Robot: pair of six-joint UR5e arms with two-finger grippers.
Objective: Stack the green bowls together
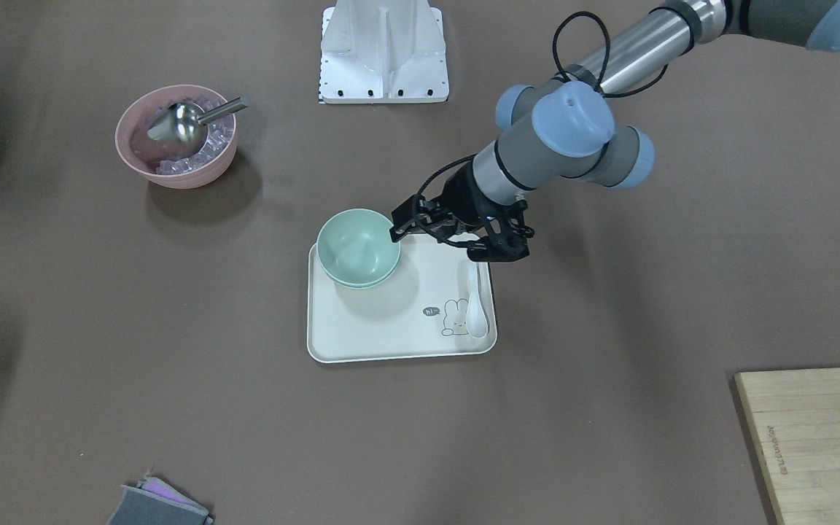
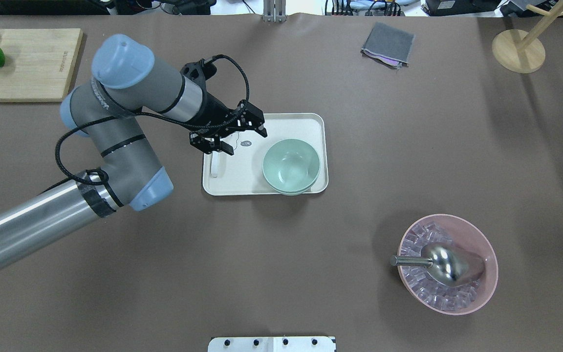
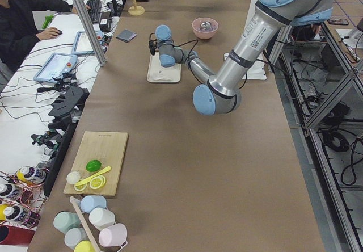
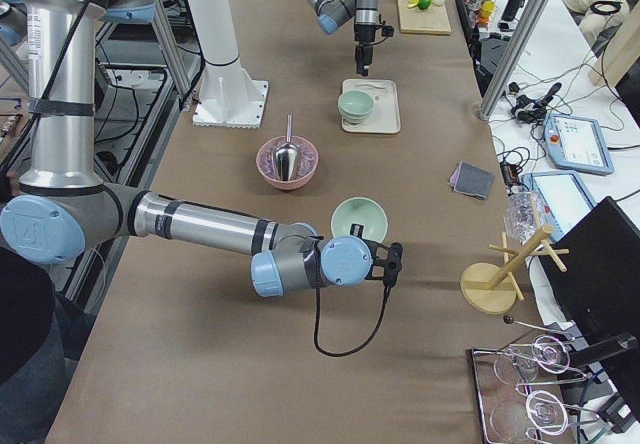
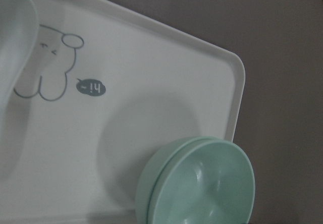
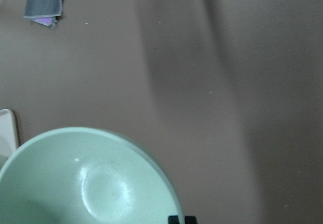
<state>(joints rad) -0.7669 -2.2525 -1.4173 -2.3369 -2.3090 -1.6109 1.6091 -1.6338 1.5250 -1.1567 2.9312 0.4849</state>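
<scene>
From my console, two of the green bowls [image 2: 291, 165] sit nested on the cream tray [image 2: 311, 120], tucked into the tray corner toward the robot's base and toward its right. That leaves the rest of the tray open for an approach from the left. The white spoon [image 2: 215, 164] lies along the opposite short edge of the tray, out of the way. The left gripper [image 2: 247, 142] hovers well above the tray between spoon and stack, jaws spread wide and holding nothing. I read that as a release posture, with the arm standing off so the stack's top is free. The third green bowl [image 4: 358, 219] is well away from the tray, far out on its right. It is up against the right gripper [image 4: 388, 260], and the right wrist camera looks straight down into its mouth. Those jaws are pinched on its rim. My judgement is that this last bowl must travel to the tray and drop into the pair, mouth up and centred so it seats without skating off.
</scene>
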